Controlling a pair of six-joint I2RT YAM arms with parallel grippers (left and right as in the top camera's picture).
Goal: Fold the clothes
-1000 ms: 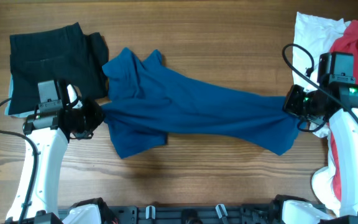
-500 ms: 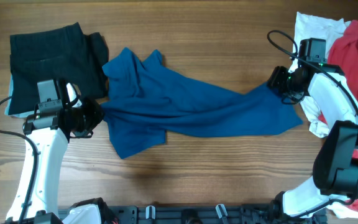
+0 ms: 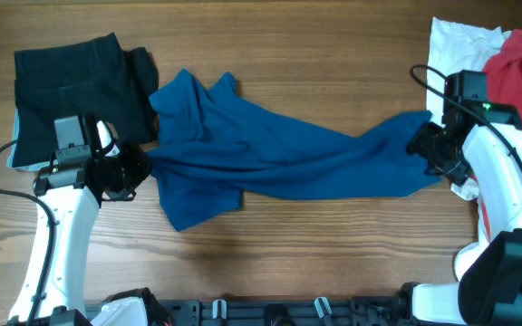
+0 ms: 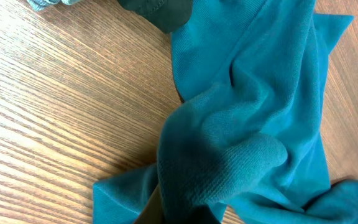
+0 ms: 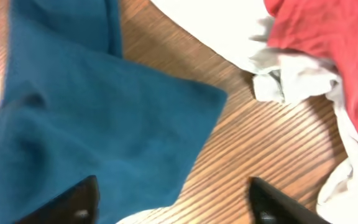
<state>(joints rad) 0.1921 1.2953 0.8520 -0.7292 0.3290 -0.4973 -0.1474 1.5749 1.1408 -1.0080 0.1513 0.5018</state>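
A dark blue shirt [image 3: 279,158] lies rumpled and stretched across the table's middle. My left gripper [image 3: 140,168] is shut on a bunched fold at the shirt's left edge. In the left wrist view that blue cloth [image 4: 247,93] wraps over the gripper [image 4: 179,214] and hides its fingers. At the shirt's right end my right gripper [image 3: 424,145] stands open. Its fingertips [image 5: 82,202] hover wide apart above the shirt's corner [image 5: 92,112] and bare wood, holding nothing. More clothes lie about: a black one [image 3: 71,81] at the back left, white [image 3: 451,45] and red [image 3: 519,72] at the right.
The black garment's edge [image 4: 160,12] touches the blue shirt's top left. The white cloth [image 5: 210,25] and red cloth [image 5: 328,43] lie just beyond the right gripper. A black rail [image 3: 270,312] runs along the table's front edge.
My right gripper has opened and let go of the shirt's right end, which now lies flat on the table farther back. The left arm has not moved.
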